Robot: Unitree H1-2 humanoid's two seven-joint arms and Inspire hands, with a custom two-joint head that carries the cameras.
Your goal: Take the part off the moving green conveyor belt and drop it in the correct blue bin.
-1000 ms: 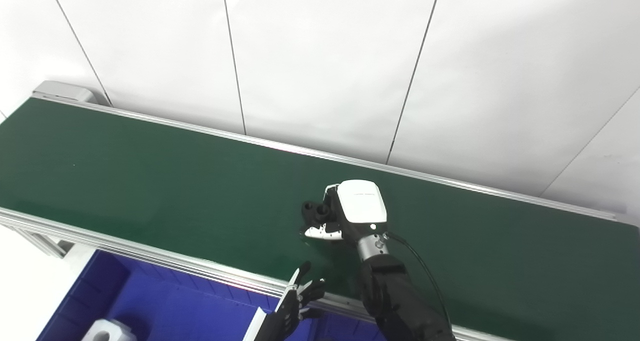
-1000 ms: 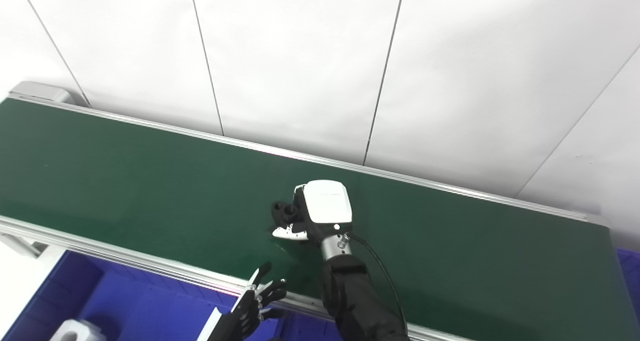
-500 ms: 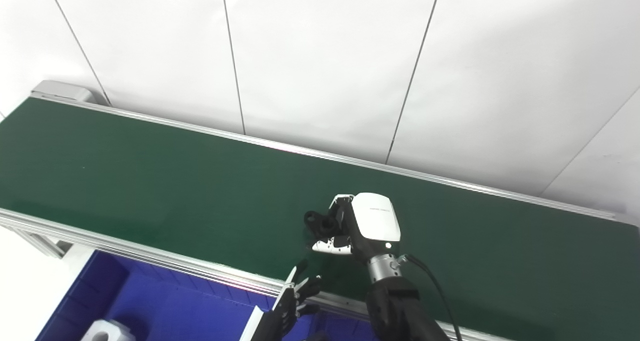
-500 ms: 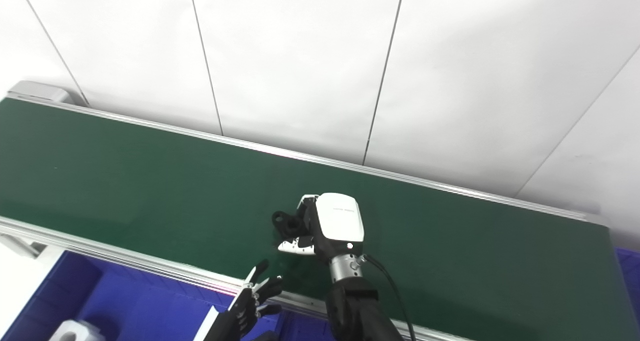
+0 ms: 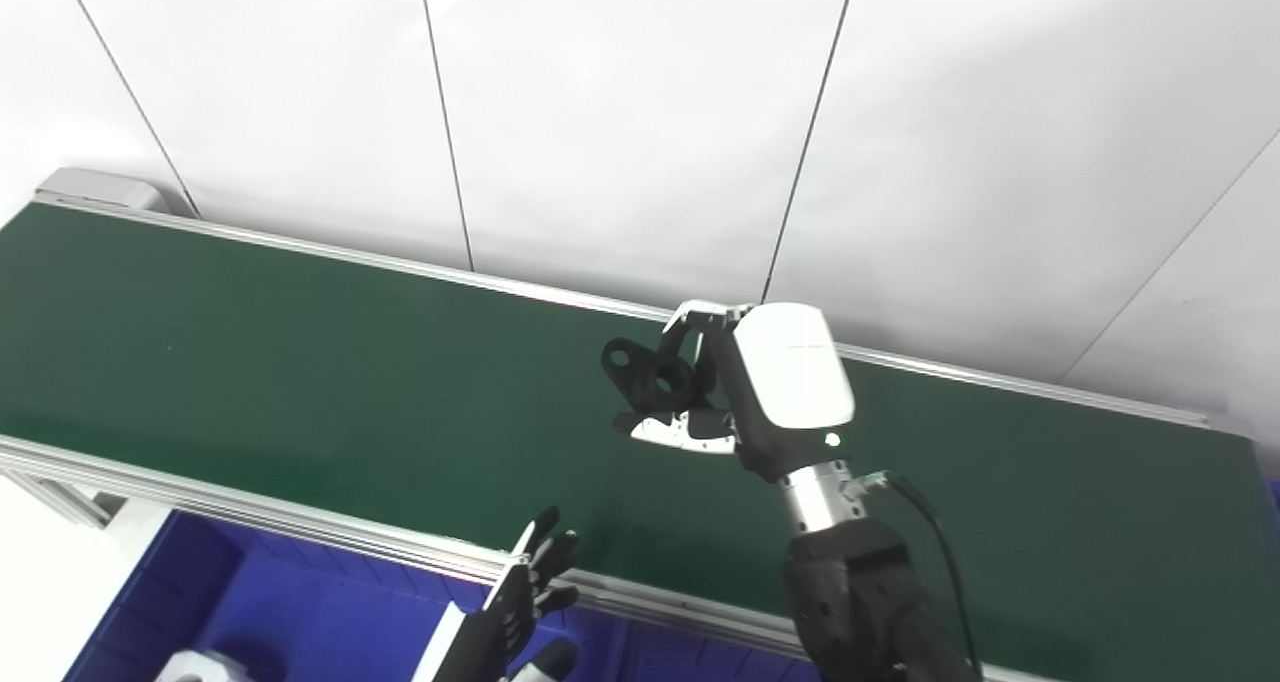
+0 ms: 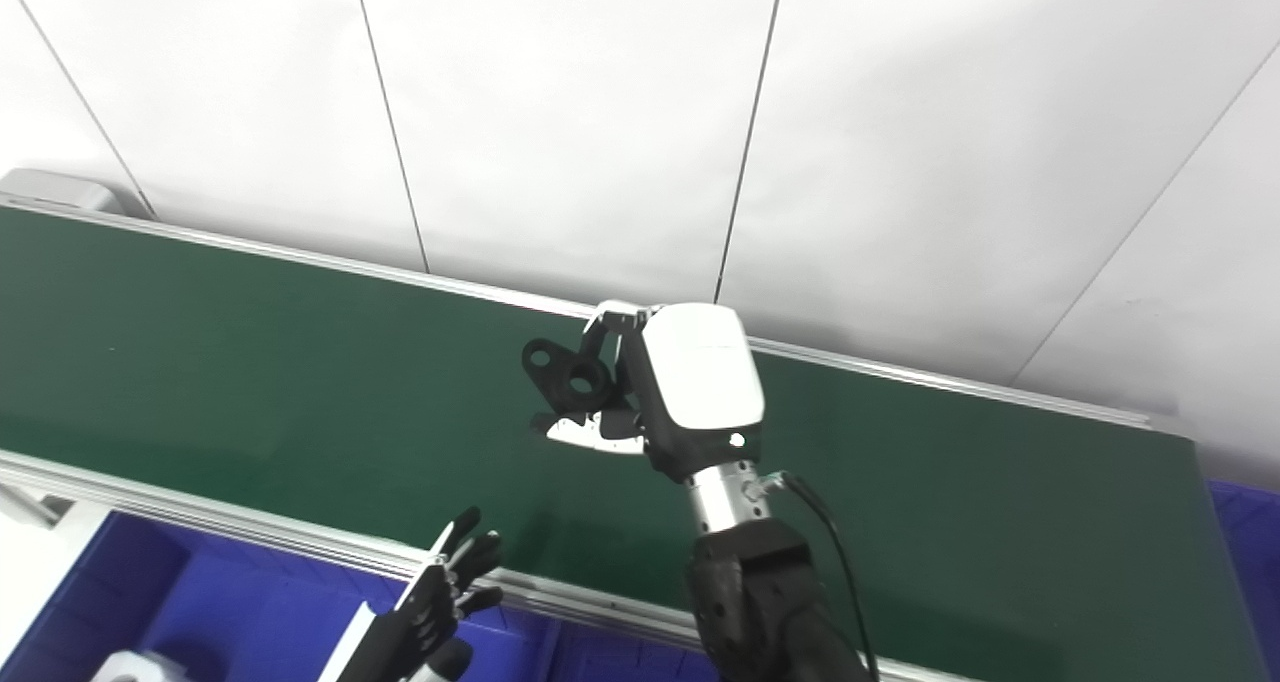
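Note:
My right hand (image 5: pixel 765 387) is shut on a black part (image 5: pixel 648 372) with round holes and holds it raised above the green conveyor belt (image 5: pixel 300 362), near the belt's middle. The part sticks out to the left of the hand; it also shows in the right eye view (image 6: pixel 568 376). My left hand (image 5: pixel 525 592) is open and empty, low at the belt's near rail, over the blue bin (image 5: pixel 300 627).
The blue bin below the belt's near rail holds a white part (image 5: pixel 195 667) at the bottom left. A corner of another blue bin (image 6: pixel 1245 532) shows at the right edge. A white panelled wall (image 5: pixel 640 112) stands behind the belt.
My right hand has lifted the black part off the belt, up and a little right. The left hand has moved up slightly and shifted left. The camera view has shifted a little.

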